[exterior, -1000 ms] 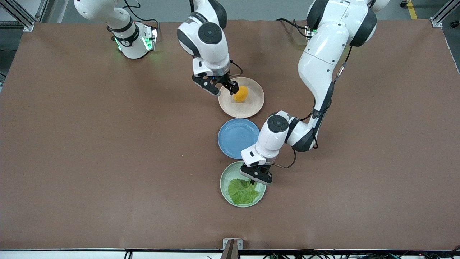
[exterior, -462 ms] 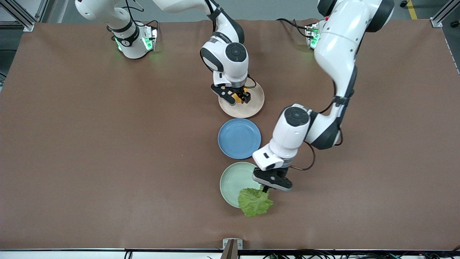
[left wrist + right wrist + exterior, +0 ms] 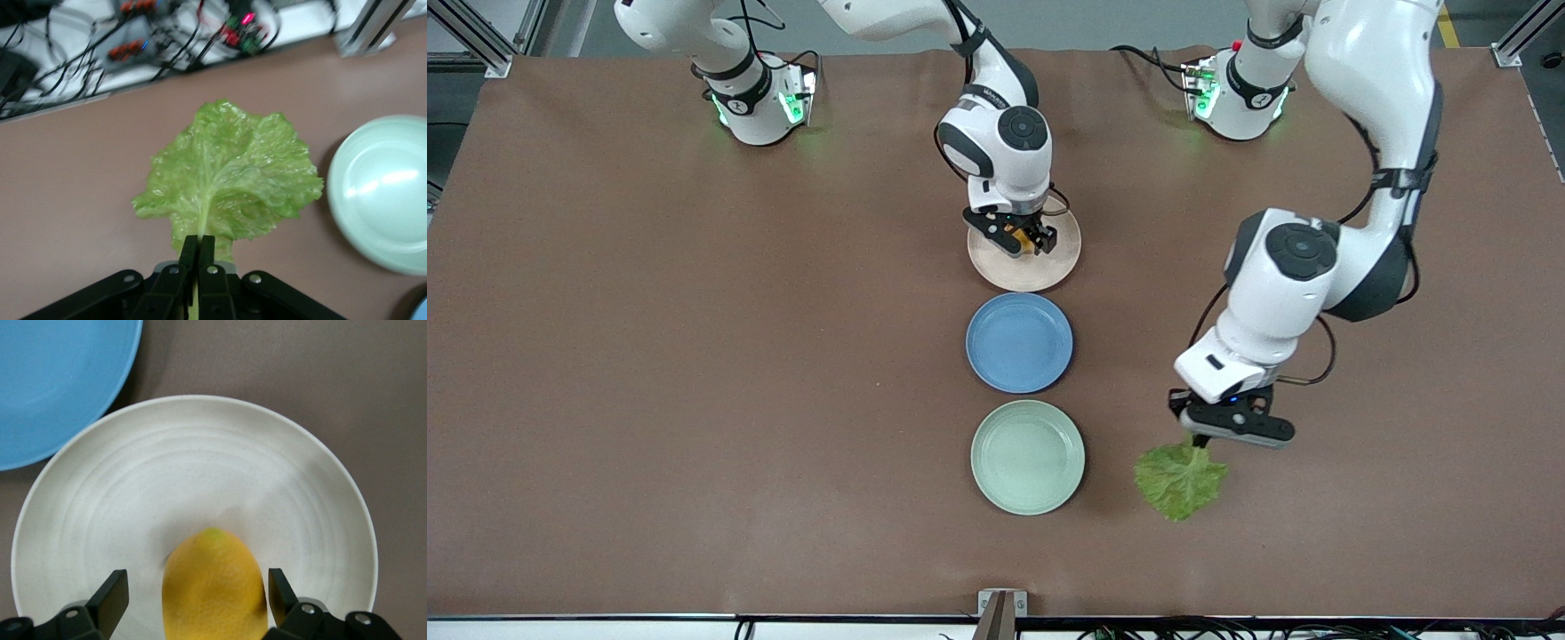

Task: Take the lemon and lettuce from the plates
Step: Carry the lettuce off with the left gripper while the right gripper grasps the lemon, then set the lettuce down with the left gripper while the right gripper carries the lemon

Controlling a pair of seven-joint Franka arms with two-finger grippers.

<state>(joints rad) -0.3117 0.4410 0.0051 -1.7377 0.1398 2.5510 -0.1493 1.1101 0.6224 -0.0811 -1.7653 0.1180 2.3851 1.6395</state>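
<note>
Lower right, the left gripper [image 3: 1199,439] pinches the lettuce [image 3: 1180,480] stem; at top centre, the right gripper [image 3: 1021,238] straddles the lemon [image 3: 1015,238] wide, which may roll away.

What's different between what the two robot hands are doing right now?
The left hand is shut on the lettuce stem, holding the leaf over bare table beside the green plate. The right hand is open, its fingers straddling the lemon, over the beige plate. Both point down.
</note>
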